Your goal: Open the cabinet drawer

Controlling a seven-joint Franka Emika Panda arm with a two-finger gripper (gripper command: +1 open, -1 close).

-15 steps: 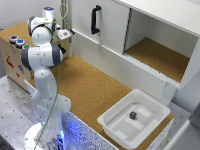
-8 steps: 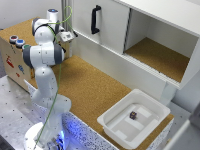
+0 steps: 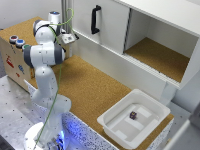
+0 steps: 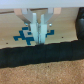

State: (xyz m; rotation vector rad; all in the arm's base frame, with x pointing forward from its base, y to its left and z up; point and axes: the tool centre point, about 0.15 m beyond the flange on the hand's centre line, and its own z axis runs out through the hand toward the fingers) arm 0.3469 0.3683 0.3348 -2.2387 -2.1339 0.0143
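Note:
The large white cabinet (image 3: 107, 30) stands along the back, with a black vertical bar handle (image 3: 95, 19) on its flat panel. To the exterior view's right of that panel an open compartment shows a cork-brown floor (image 3: 155, 57). My gripper (image 3: 70, 38) hangs to the exterior view's left of the panel, below and apart from the handle, holding nothing. In the wrist view its fingers (image 4: 34, 26) stand close together and look shut, with a light tan surface bearing blue marks behind them.
A small wooden box with coloured buttons (image 3: 15, 45) stands at the exterior view's left, behind my arm. A white tray (image 3: 150, 125) with a small dark object (image 3: 133, 115) sits at the front right on the cork tabletop (image 3: 95, 90).
My gripper has shifted a little toward the exterior view's right, closer to the cabinet panel. The cabinet has not changed.

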